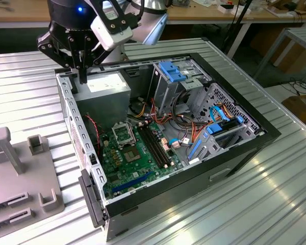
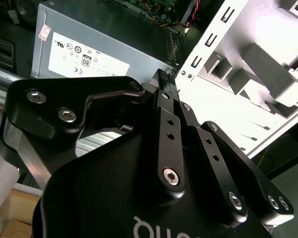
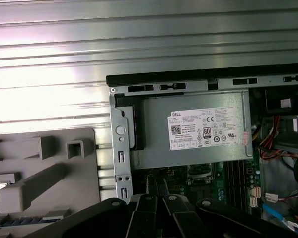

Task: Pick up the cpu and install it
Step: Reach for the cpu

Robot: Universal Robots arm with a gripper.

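Above the power supply point(image 1: 108, 88), toward the exterior view's far left of the case point(image 1: 234, 166), your gripper point(image 1: 83, 76) hangs clenched, the socket point(image 1: 123, 133) looks unfilled, and you cannot tell where the cpu is, so installing seems undone.

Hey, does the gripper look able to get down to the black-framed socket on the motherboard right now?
Probably yes. The gripper hangs by the power supply, the case is open on top, and the socket lies uncovered; only some wires run close by.
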